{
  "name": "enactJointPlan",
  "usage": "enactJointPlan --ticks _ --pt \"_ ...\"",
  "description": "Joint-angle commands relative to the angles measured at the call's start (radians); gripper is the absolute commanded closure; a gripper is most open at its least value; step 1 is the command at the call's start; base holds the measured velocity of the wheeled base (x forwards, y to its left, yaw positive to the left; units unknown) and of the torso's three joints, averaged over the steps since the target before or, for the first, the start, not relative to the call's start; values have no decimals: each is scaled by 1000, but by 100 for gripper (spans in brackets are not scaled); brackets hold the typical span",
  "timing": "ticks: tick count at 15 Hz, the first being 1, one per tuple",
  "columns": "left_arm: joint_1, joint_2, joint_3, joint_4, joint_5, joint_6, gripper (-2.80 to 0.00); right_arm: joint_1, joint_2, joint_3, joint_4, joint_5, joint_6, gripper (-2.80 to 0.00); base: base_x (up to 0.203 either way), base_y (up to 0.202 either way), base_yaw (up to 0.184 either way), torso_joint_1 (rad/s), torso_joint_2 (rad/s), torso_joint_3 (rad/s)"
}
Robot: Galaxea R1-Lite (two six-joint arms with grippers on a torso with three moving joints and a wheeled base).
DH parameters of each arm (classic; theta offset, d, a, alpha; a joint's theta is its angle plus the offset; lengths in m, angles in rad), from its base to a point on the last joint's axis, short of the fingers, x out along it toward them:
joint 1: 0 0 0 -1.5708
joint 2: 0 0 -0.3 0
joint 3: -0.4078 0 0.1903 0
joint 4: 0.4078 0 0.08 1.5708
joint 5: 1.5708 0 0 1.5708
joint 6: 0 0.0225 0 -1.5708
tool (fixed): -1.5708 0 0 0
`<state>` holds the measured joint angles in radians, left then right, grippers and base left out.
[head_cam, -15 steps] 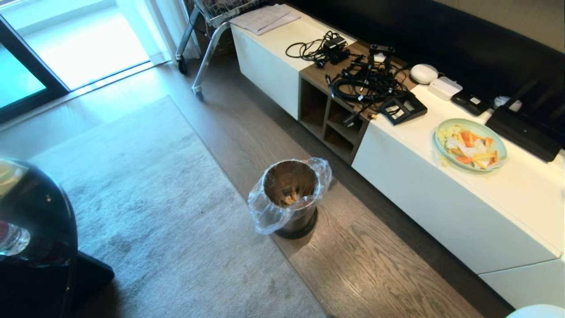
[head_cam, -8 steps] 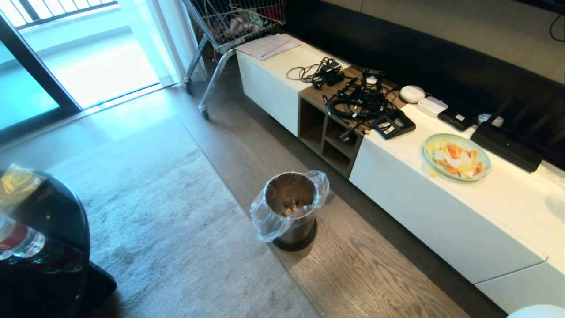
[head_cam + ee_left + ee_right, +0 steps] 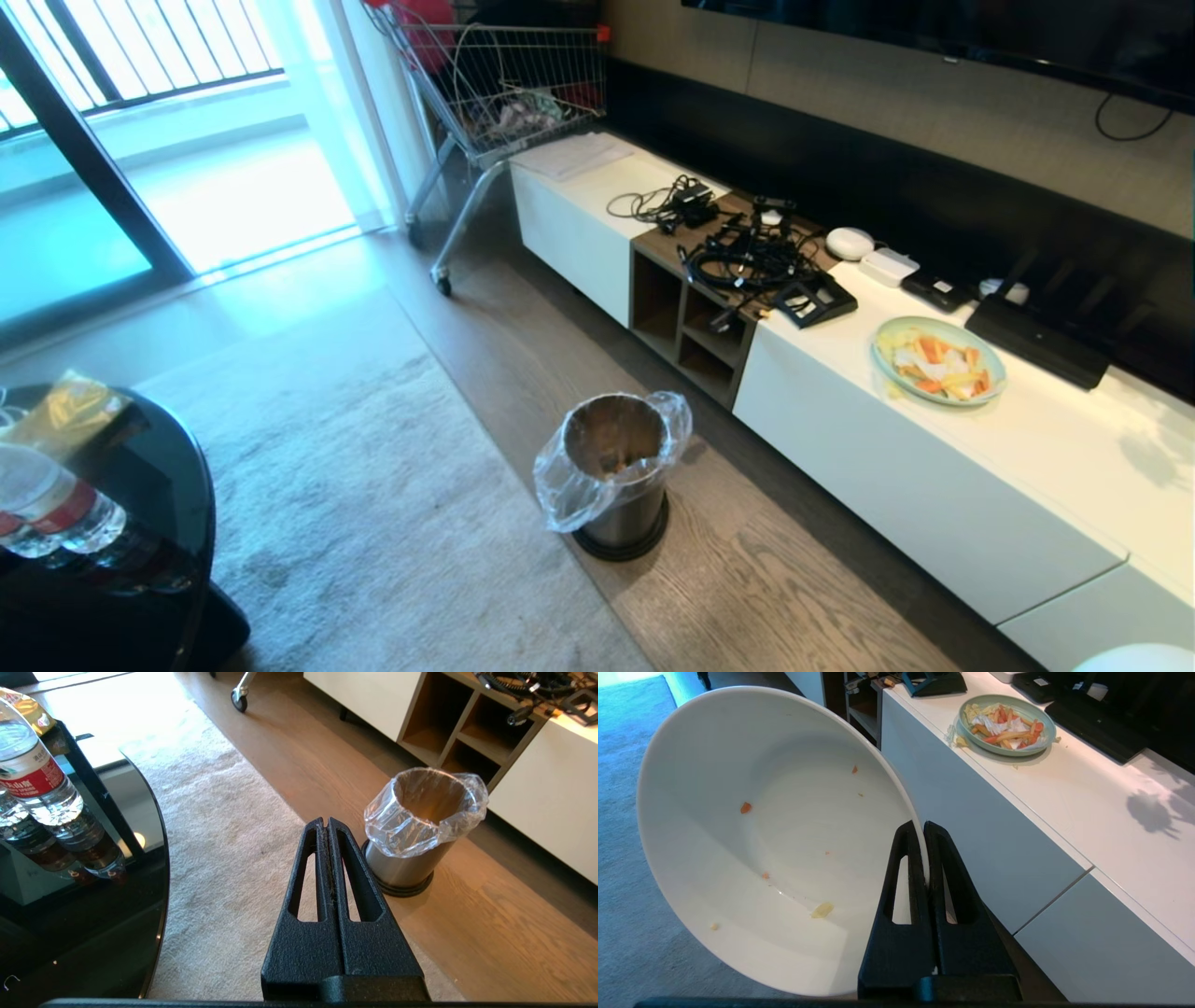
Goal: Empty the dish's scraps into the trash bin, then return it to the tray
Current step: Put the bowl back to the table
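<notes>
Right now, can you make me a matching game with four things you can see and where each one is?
Things:
1. white bowl
2. trash bin
3. green plate
4. water bottle

Places:
A. on the black glass table
B. on the white cabinet top
C. held by its rim in the right gripper
D. on the wooden floor, beside the rug

Pairs: 1-C, 2-D, 3-B, 4-A
</notes>
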<state>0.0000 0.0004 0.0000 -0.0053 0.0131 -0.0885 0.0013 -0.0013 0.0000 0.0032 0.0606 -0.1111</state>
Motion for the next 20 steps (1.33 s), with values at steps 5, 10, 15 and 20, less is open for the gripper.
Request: enactJointPlan --ticks 5,10,15,20 --pt "0 0 0 -1 1 -2 0 0 1 0 0 1 -1 0 0 0 0 3 -1 202" --pt "0 0 0 -1 1 0 0 0 1 0 0 1 -1 0 0 0 0 5 0 136" --pt "0 0 0 -1 1 1 0 0 1 0 0 1 -1 0 0 0 0 0 1 6" --pt "0 0 0 -1 1 1 0 0 1 0 0 1 -1 0 0 0 0 0 0 0"
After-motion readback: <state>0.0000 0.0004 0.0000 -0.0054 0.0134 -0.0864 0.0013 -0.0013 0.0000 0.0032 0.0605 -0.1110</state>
